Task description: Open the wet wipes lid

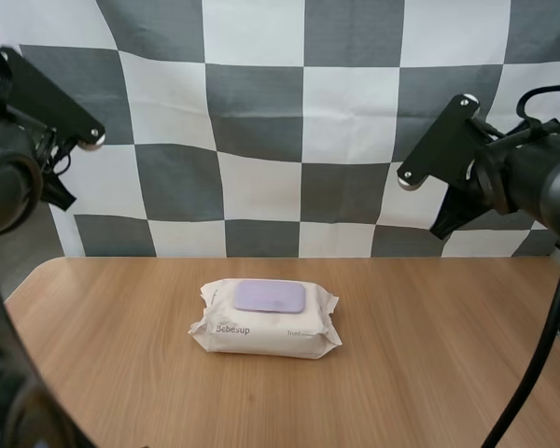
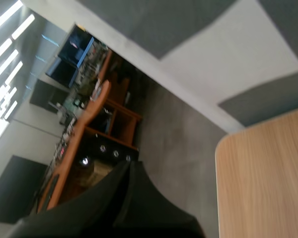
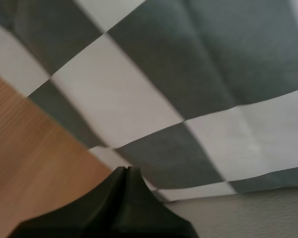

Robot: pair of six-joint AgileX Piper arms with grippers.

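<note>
Pack of wet wipes point(image 1: 266, 322) flat at mid-counter point(image 1: 429, 355), purple lid point(image 1: 270, 296) closed on top. Left pincer point(image 2: 129, 164) pressed together, empty, beyond counter corner. Right pincer point(image 3: 125, 170) pressed together, empty, near counter's edge.
</note>
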